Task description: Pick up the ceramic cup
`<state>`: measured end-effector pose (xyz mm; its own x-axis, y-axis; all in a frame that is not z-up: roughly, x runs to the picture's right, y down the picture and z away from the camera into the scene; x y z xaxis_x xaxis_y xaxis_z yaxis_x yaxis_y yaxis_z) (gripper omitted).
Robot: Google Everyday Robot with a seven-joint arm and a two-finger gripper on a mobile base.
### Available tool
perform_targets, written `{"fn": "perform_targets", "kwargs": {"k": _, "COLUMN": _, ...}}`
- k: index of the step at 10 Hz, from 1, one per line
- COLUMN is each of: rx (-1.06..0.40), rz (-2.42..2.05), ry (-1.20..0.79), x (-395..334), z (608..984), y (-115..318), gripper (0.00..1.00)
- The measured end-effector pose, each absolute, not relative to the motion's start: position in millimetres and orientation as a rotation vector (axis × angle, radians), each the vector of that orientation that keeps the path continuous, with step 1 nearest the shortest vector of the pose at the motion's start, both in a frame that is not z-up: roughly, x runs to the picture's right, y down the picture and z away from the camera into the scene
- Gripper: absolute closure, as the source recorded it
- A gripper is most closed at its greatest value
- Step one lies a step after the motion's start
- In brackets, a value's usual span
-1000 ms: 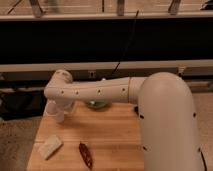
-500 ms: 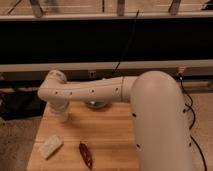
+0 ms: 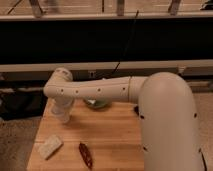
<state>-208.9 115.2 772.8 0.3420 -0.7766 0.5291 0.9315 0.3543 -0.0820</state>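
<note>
A butcher-block wooden table [image 3: 115, 135] stands in front of a dark wall crossed by pale horizontal rails, with a black cable [image 3: 126, 45] hanging down behind it. A thick white robot arm [image 3: 100, 90] reaches from the lower right across the back of the table to the left, where its wrist bends downward. The gripper [image 3: 62, 107] points down over the table's far left part. The ceramic cup [image 3: 64, 118] is a small pale shape right at the gripper's lower end; the two blend together, so it cannot be told whether the gripper is spread or closed on it. A green bowl [image 3: 98, 104] peeks out from behind the arm at the back centre. Near the front left lie a pale rectangular block [image 3: 50, 146] and, beside it, a dark red pepper-like object [image 3: 86, 155].
</note>
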Motion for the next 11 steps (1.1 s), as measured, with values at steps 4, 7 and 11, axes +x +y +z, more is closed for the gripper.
{"fn": "perform_targets", "kwargs": {"k": 4, "rx": -0.402, "rz": -1.159, "ry": -0.439, "x": -205, "z": 772, "y": 113, "gripper": 0.99}}
{"fn": "perform_targets", "kwargs": {"k": 7, "rx": -0.397, "rz": -1.17, "ry": -0.445, "x": -207, "z": 772, "y": 112, "gripper": 0.99}}
{"fn": "perform_targets", "kwargs": {"k": 11, "rx": -0.394, "rz": -1.176, "ry": -0.446, "x": -202, "z": 772, "y": 110, "gripper": 0.99}}
